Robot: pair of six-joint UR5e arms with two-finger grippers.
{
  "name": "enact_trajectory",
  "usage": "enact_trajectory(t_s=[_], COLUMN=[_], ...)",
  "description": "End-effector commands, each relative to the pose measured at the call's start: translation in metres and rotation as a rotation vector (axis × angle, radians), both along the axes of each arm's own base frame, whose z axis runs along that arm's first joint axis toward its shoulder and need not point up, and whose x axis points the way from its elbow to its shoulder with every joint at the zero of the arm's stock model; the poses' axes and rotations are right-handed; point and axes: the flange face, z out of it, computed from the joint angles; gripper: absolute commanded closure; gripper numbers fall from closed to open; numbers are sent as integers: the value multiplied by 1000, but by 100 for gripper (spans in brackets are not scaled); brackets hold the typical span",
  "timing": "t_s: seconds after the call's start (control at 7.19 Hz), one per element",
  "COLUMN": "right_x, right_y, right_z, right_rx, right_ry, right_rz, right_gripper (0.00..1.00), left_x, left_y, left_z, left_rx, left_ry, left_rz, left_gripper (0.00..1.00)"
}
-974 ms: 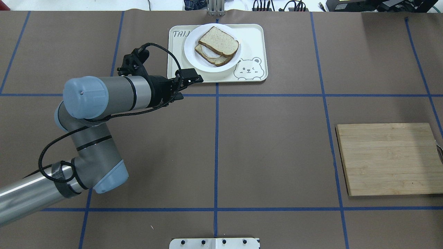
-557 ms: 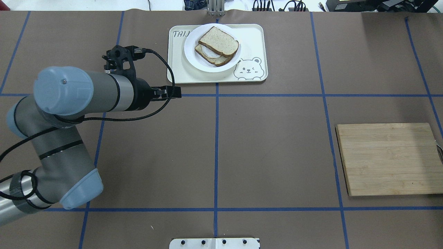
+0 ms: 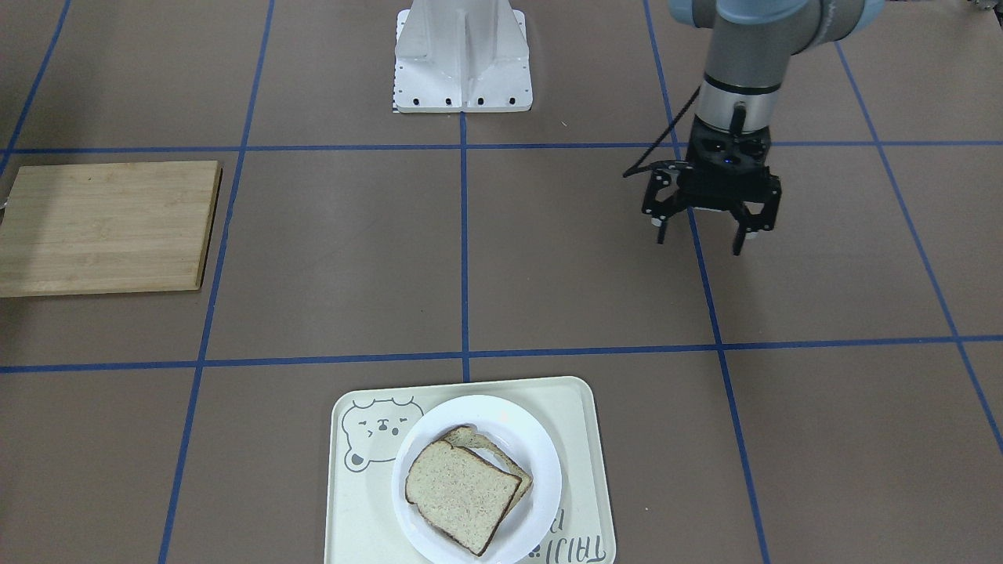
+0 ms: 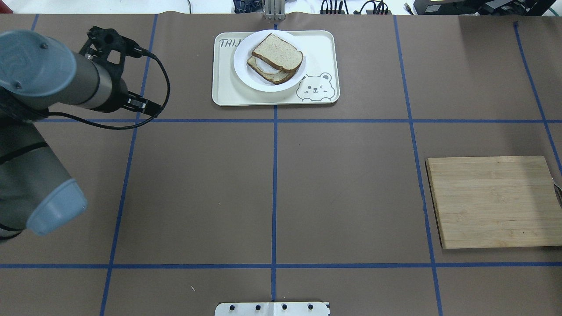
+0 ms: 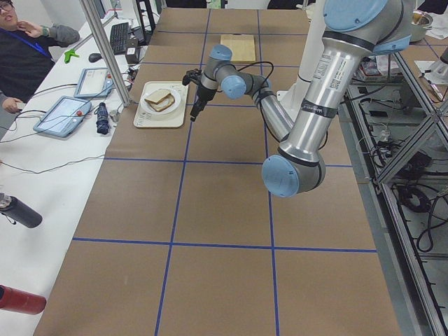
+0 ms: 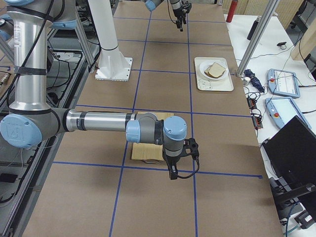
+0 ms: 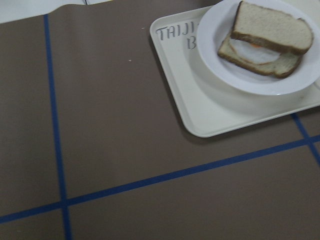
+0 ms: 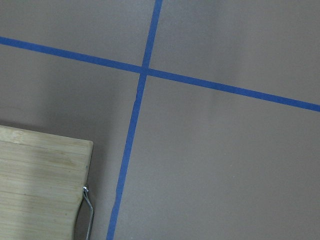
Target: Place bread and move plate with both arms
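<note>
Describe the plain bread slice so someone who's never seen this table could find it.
Across the table from the white base stand lies a cream tray with a bear drawing, holding a white plate. The bread is the upper of two slices there; the lower slice carries egg.

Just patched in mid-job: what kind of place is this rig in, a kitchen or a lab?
Most likely a robotics lab, not a kitchen: the table is papered brown with a blue tape grid, teach pendants lie on the white side bench, and aluminium framing stands beside it.
</note>
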Motion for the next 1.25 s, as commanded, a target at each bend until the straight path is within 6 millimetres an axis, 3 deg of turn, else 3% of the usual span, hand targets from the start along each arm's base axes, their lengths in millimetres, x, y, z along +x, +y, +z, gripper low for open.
enact_trajectory(t_s=[0.0, 0.28, 0.42, 0.7, 1.11], right_x=[0, 1, 0, 1, 1], right_y=[0, 0, 0, 1, 4], right_z=[2, 2, 2, 3, 7], right_rx=[-5, -5, -5, -6, -14], right_ry=[0, 0, 0, -2, 0], right_rz=[0, 1, 0, 1, 1], right_gripper=[0, 0, 0, 0, 0], left_x=[-97, -208, -251, -299, -336], left_y=[-37, -71, -71, -46, 6], left_z=[72, 162, 205, 252, 306], left_rx=[-92, -111, -153, -221, -285], left_ry=[-64, -80, -81, -77, 42], left_rz=[74, 228, 223, 170, 196], left_gripper=[2, 2, 2, 2, 2])
